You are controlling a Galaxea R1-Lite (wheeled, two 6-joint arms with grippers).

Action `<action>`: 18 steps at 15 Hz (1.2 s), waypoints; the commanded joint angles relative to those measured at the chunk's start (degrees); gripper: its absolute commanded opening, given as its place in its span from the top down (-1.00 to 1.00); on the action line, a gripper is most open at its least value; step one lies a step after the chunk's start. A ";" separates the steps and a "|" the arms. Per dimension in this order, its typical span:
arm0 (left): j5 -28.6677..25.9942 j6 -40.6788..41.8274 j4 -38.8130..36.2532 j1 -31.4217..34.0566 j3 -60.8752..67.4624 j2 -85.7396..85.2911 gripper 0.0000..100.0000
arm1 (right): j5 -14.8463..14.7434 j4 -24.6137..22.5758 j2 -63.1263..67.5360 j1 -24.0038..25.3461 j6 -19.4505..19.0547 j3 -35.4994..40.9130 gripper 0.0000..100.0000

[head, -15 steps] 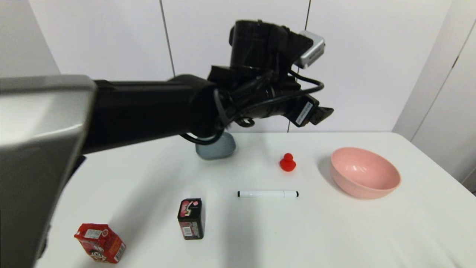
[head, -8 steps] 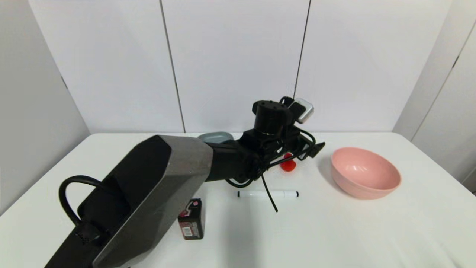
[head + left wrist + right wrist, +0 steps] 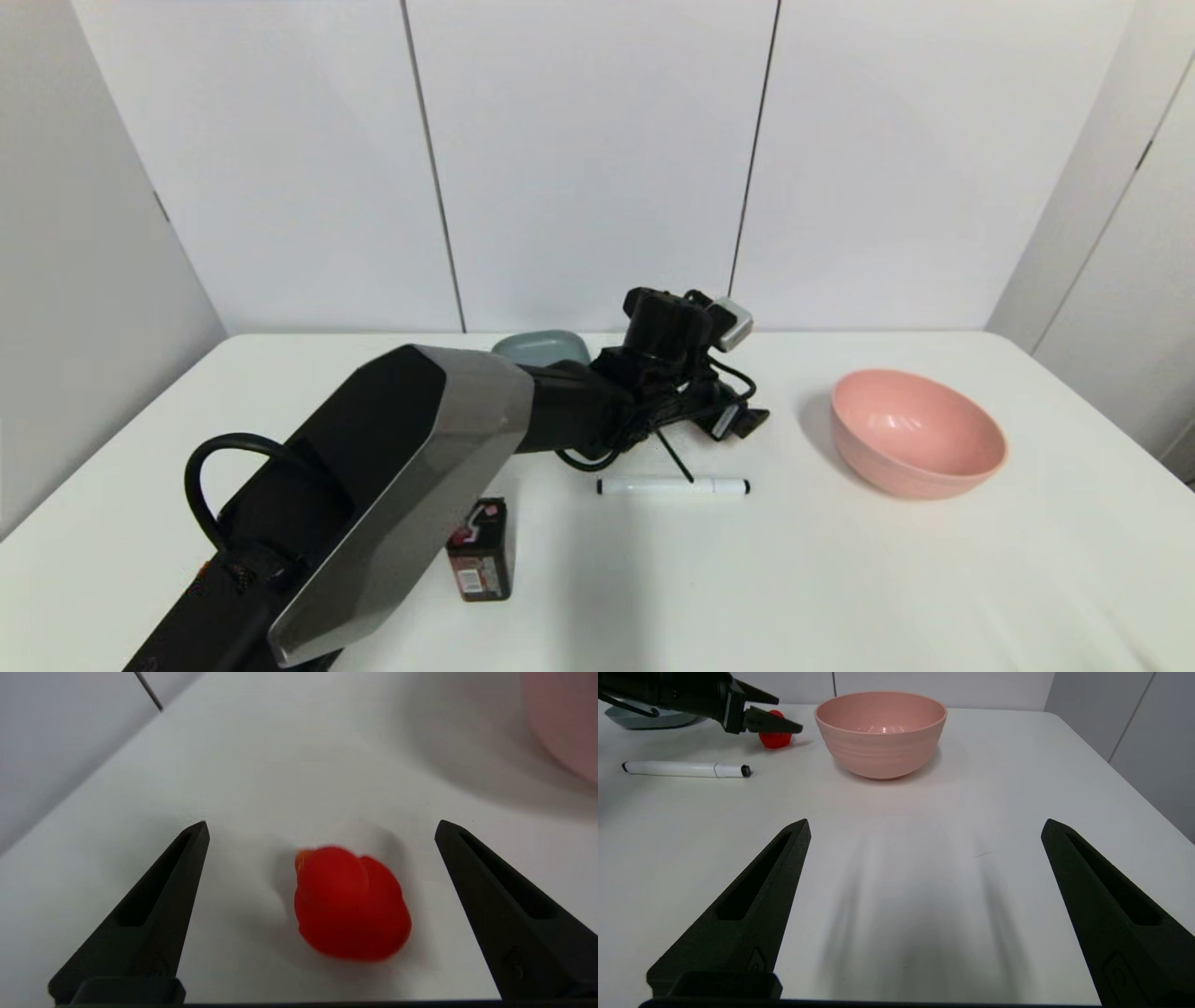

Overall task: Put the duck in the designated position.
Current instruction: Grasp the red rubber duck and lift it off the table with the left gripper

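Note:
The duck (image 3: pixel 352 903), small, glossy and red, stands on the white table between the two spread fingers of my left gripper (image 3: pixel 322 825), touching neither. The right wrist view shows the same duck (image 3: pixel 775 741) from the side, with the open left gripper (image 3: pixel 789 715) straddling it just above the tabletop. In the head view the left gripper (image 3: pixel 745 420) sits low at the table's middle and hides the duck. My right gripper (image 3: pixel 925 822) hangs open and empty over bare table nearer the front, out of the head view.
A pink bowl (image 3: pixel 917 446) stands to the right of the left gripper. A white marker (image 3: pixel 672 486) lies just in front of it. A small dark carton (image 3: pixel 479 549) stands nearer the front, and a grey-blue dish (image 3: pixel 541 348) sits behind the arm.
The left arm has come down from high above the table and set its open gripper around the duck, which the head view no longer shows. The arm now covers the red carton at front left.

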 commanded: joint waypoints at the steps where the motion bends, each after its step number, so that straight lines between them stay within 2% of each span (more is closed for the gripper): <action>1: -2.94 -1.63 10.25 0.21 0.14 -4.58 -1.00 | 0.05 -0.05 0.07 0.01 -0.02 0.53 -1.00; 7: -2.76 -1.80 11.30 0.21 0.14 -3.87 -1.00 | 0.14 -0.05 0.07 0.01 -0.02 0.53 -1.00; 18: -2.76 -2.24 8.23 -0.06 -0.04 -0.97 -1.00 | 0.05 -0.05 0.07 0.01 -0.02 0.53 -1.00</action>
